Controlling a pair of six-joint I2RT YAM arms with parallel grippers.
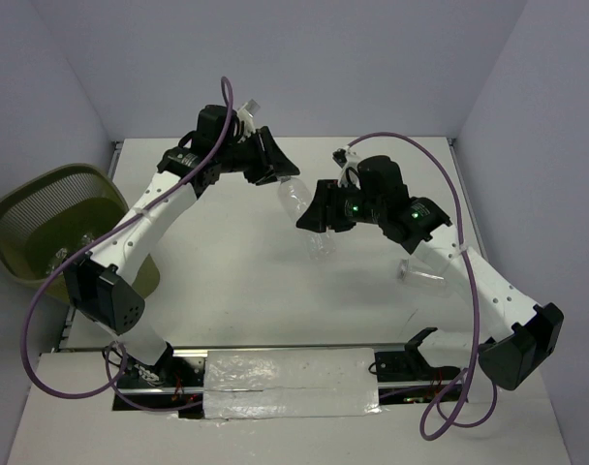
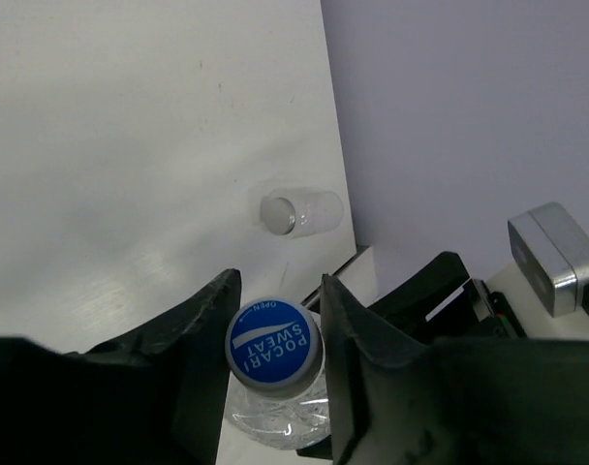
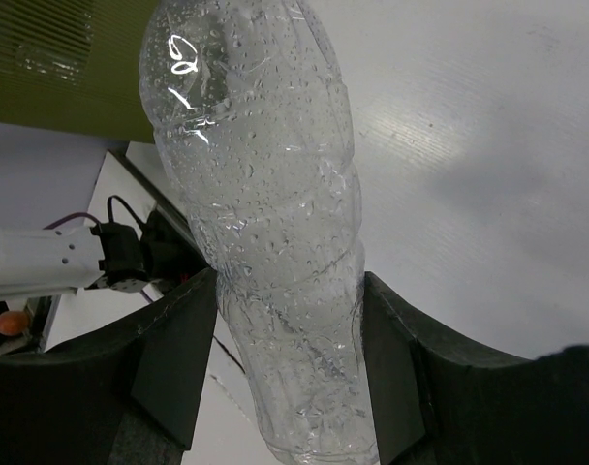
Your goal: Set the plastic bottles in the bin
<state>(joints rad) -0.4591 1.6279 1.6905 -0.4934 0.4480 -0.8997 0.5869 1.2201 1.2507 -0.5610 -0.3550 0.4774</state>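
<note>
Well to the right of the bin (image 1: pixel 28 218), over the middle of the white table (image 1: pixel 236 300), both arms have the same bottle. The left gripper (image 2: pixel 277 308) has its fingers drawn in against the blue-capped bottle (image 2: pixel 273 351). Both black fingers appear to touch the cap, one on each side, with the crinkled body hanging below. The right gripper (image 3: pixel 287 291) is farther from the bin and is clamped across the body of the same clear crinkled bottle (image 3: pixel 256 145). Its jaws press the ribbed walls from both sides, and fine droplets bead the inside of that bottle. A second bottle (image 1: pixel 425 273) lies on its side on the table, farthest from the bin and under the right forearm, with nothing gripping it. A faint clear shape shows inside the bin, but I cannot tell whether it is a bottle.

These bottles look empty, so they are likely very light. Their thin walls should dent and spring under a squeeze, and the plastic is smooth enough to slip or twist. The cap and neck are the stiffest parts, so the left gripper's hold there should be the steadier one. A body hold like the right gripper's probably caves the wall and is best taken on a rib. The lying bottle may roll when nudged, so it is better pinched across its waist or at its neck.
</note>
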